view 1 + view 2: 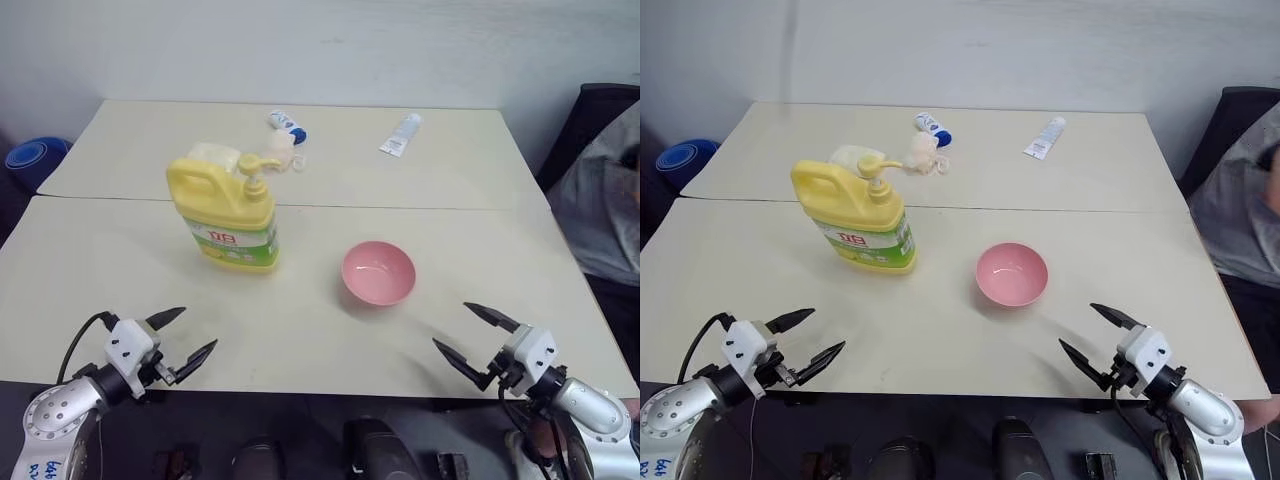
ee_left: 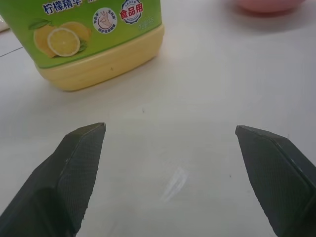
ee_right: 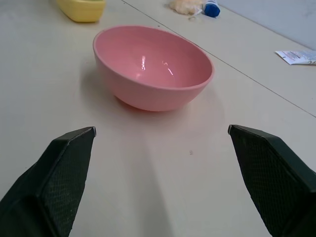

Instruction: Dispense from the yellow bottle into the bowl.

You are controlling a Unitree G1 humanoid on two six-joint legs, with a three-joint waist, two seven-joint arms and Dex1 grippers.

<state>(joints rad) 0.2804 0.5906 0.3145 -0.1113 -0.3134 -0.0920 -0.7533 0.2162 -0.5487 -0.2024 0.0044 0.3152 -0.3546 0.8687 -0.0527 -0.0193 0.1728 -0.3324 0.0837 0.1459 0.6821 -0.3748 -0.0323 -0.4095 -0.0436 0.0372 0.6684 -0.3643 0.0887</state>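
Note:
The yellow bottle (image 1: 225,210), a large jug with a side handle, pump nozzle and green-and-white label, stands upright on the cream table, left of centre. To its right the small pink bowl (image 1: 378,272) sits empty. My left gripper (image 1: 190,335) hovers open near the table's front edge, below and left of the bottle; its wrist view shows the bottle's base (image 2: 94,59) just ahead. Near the front right edge my right gripper (image 1: 470,335) is open too, pointing toward the bowl (image 3: 153,66). Neither gripper holds anything.
At the back of the table lie a white tube (image 1: 401,134), a small white-and-blue item (image 1: 288,125) and a pale crumpled wad (image 1: 283,152). A seam (image 1: 420,206) joins two tabletops behind the bottle. A person (image 1: 605,200) sits at the right edge. A blue object (image 1: 35,158) lies far left.

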